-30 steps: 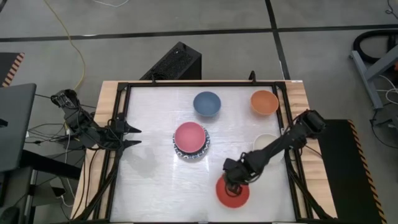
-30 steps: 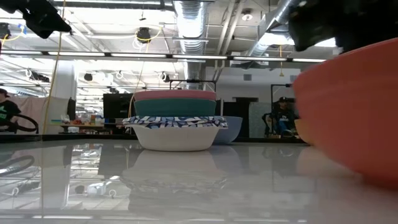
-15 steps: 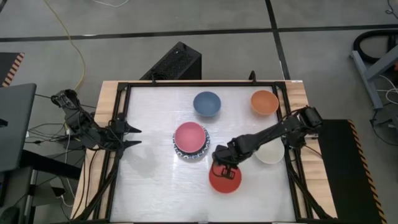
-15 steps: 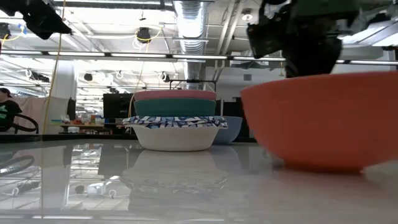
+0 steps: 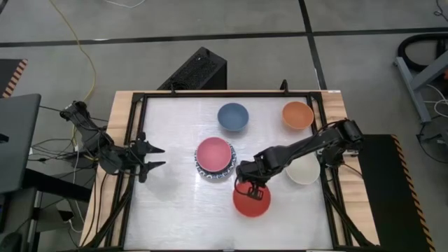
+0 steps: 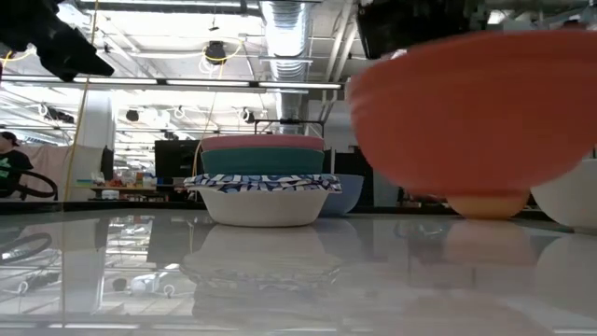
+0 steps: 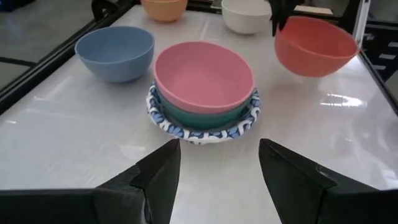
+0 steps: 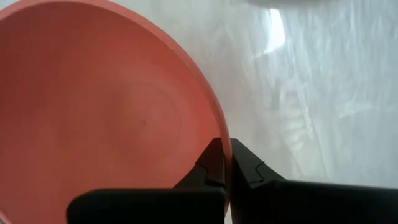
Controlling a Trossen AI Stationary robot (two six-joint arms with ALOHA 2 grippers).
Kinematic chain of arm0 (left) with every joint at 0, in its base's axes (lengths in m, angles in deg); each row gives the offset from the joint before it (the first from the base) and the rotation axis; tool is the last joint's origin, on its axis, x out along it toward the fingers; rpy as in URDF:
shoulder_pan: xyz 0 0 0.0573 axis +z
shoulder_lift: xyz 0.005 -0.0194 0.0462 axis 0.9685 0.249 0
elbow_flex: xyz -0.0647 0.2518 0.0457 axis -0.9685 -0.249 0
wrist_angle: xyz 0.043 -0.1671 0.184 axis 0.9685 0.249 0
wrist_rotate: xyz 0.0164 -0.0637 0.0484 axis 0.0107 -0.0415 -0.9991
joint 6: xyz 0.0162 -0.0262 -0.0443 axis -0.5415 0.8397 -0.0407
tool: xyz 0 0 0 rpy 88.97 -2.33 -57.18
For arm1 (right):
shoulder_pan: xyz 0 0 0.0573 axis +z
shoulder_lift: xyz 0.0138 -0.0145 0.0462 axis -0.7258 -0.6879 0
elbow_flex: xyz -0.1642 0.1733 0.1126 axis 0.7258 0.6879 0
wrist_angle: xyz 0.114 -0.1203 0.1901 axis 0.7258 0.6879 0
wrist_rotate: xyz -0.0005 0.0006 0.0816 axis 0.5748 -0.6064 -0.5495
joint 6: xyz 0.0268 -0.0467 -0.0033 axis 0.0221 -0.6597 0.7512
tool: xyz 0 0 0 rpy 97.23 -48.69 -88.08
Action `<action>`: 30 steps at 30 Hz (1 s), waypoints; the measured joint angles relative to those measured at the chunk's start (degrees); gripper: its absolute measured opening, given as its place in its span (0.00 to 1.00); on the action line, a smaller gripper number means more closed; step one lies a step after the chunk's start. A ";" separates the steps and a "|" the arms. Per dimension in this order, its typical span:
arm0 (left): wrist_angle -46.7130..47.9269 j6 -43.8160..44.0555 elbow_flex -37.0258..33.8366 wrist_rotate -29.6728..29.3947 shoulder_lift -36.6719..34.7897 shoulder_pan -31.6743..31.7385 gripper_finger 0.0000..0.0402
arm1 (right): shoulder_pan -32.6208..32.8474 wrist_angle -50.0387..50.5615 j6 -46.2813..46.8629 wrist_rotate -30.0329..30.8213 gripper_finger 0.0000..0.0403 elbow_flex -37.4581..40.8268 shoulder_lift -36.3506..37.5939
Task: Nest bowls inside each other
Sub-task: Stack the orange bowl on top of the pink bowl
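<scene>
High view: right gripper (image 5: 246,187) was clamped on the rim of the red bowl (image 5: 252,200), held near the table's middle, a bit toward the front edge, just beside the stack (image 5: 215,158). The stack sat at table centre with the pink bowl (image 5: 213,153) on top. Blue bowl (image 5: 232,116) and orange bowl (image 5: 297,115) stood toward the back edge, the orange one near the back right corner. Cream bowl (image 5: 304,170) was by the right edge. Left gripper (image 5: 150,157) waited near the left edge, fingers apart, holding nothing.

Low view: red bowl (image 6: 471,112) hung clear of the table (image 6: 280,280), roughly level. The stack (image 6: 263,182) showed a patterned white bowl (image 6: 263,199) at the bottom, then a green one (image 6: 263,161), then pink (image 6: 263,143).

Left wrist view: left gripper (image 7: 217,168) was spread wide and empty, facing the stack (image 7: 203,93). Red bowl (image 7: 315,45) was airborne off to the stack's side, not over it yet.

Right wrist view: fingers (image 8: 214,165) were pinched together on the red bowl's (image 8: 106,124) wall, one inside, one outside.

Step in hand, as I judge it: carry red onto pink. To do it well, raise its base above the pink rim before crossing, centre it over the pink bowl, keep it level, lower it until seated, then release. A one-sided rim pinch could let it tilt or swing, so move slowly and avoid knocking the stack.
</scene>
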State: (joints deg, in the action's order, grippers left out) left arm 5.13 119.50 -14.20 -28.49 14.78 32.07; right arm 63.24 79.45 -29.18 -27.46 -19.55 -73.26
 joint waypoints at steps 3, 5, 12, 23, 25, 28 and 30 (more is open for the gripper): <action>-0.45 -0.18 -0.02 -0.18 0.00 0.00 0.52 | -0.09 0.54 -1.62 0.00 0.02 -2.40 0.00; -0.62 -0.31 -0.02 -0.30 0.00 0.00 0.52 | -0.33 0.33 -3.05 0.04 0.02 -4.43 0.00; -0.73 -0.48 -0.02 -0.13 0.00 0.00 0.52 | -1.68 -1.75 -11.58 2.36 0.03 -12.13 0.00; -0.71 -2.12 -0.02 -0.43 0.00 0.00 0.52 | -11.96 -7.77 -18.19 4.47 0.03 -18.02 0.04; -0.69 -2.12 -0.02 -0.43 0.00 0.00 0.52 | -14.63 -7.80 -16.03 4.50 0.03 -18.00 0.04; -0.58 -2.14 -0.02 -0.49 0.00 0.00 0.52 | -18.08 -9.56 -12.39 4.75 0.03 -18.00 0.04; -0.41 -2.17 -0.02 -0.50 0.00 0.00 0.52 | -19.77 -11.36 -9.63 4.73 0.03 -18.00 0.04</action>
State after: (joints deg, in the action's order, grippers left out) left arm 4.72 117.34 -14.22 -28.99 14.78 32.07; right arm 43.47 68.09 -38.82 -22.74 -37.55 -73.22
